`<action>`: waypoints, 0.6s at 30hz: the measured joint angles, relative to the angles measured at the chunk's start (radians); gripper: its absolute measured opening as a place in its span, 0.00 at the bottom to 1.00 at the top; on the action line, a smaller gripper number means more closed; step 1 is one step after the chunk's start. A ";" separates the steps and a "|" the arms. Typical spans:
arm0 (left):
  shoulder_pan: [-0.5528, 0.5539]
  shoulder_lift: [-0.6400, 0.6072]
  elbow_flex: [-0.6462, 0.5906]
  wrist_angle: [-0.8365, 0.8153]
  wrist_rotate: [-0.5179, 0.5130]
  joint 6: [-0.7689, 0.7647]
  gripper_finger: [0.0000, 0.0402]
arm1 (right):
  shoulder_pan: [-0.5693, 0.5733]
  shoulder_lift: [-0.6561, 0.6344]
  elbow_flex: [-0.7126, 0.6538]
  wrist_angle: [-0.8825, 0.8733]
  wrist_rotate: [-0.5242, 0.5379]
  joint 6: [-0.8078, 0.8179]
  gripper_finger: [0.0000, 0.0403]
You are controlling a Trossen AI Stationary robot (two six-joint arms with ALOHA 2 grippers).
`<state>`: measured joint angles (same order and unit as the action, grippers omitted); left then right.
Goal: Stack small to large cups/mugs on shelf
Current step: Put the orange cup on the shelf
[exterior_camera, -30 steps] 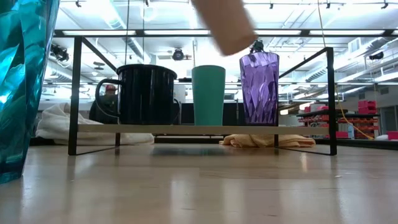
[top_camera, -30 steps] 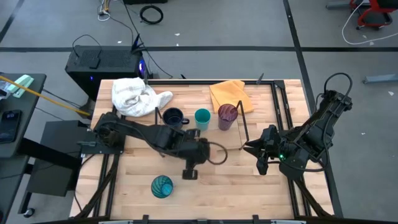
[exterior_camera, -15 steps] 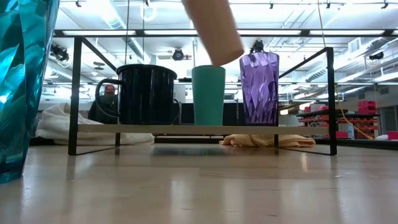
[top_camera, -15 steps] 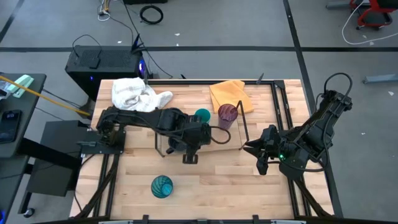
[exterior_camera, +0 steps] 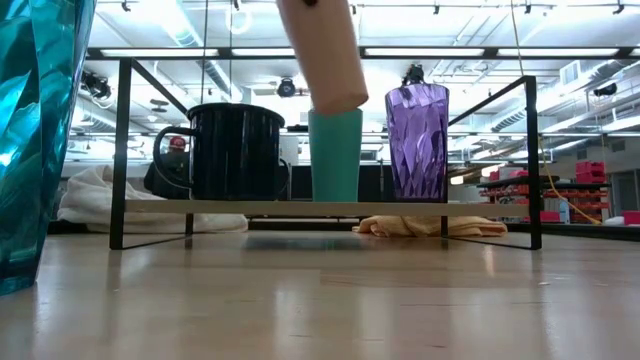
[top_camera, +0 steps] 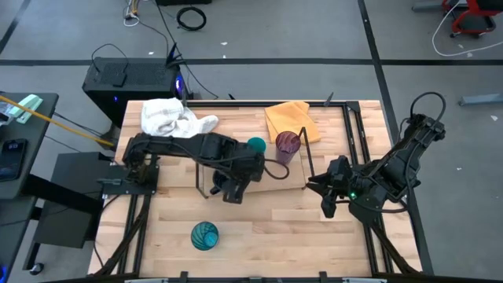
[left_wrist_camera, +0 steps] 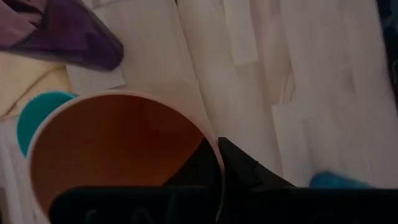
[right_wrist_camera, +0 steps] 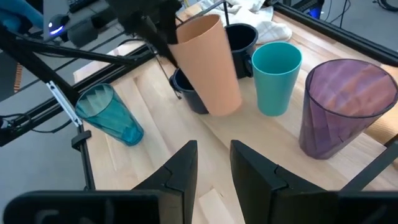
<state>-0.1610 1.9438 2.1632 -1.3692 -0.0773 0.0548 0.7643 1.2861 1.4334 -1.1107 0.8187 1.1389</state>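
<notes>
Left end effector (top_camera: 233, 182): clamped on the rim of the orange cup (right_wrist_camera: 208, 63), holding it in the air, tilted, over the front of the shelf
Orange cup: just above and in front of the teal cup (exterior_camera: 335, 155); in the low view its base overlaps that cup's rim, and contact cannot be told
Right end effector (right_wrist_camera: 211, 163): fingers slightly parted and holding nothing, waiting high over the table (top_camera: 283, 228) to the right of the shelf's end rail
Shelf (exterior_camera: 330, 208): carries, in a row, a dark navy mug (exterior_camera: 232, 152), the teal cup and the purple tumbler (exterior_camera: 417, 142)
Second navy mug (right_wrist_camera: 189, 94): partly hidden behind the orange cup
Patterned teal tumbler (top_camera: 205, 235): upright on the table, well in front of the shelf
Behind the shelf: white cloth (top_camera: 173, 119) and yellow cloth (top_camera: 290, 119) on the table
</notes>
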 joint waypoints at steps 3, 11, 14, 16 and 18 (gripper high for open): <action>0.013 0.000 0.012 0.043 0.021 0.002 0.03 | -0.004 0.000 0.000 0.000 -0.009 -0.006 0.26; 0.021 0.087 0.012 -0.050 0.022 0.071 0.03 | -0.004 0.000 0.000 0.005 -0.009 -0.006 0.26; 0.013 0.117 0.012 -0.041 0.020 0.097 0.03 | -0.004 0.000 0.000 0.010 -0.009 -0.006 0.26; 0.010 0.130 0.013 -0.039 0.017 0.116 0.03 | -0.004 -0.001 0.000 0.012 -0.009 -0.006 0.26; 0.006 0.141 0.016 -0.042 0.012 0.129 0.03 | -0.004 -0.001 0.000 0.016 -0.008 -0.006 0.26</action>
<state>-0.1550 2.0845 2.1792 -1.4112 -0.0658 0.1836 0.7601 1.2856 1.4338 -1.0950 0.8106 1.1328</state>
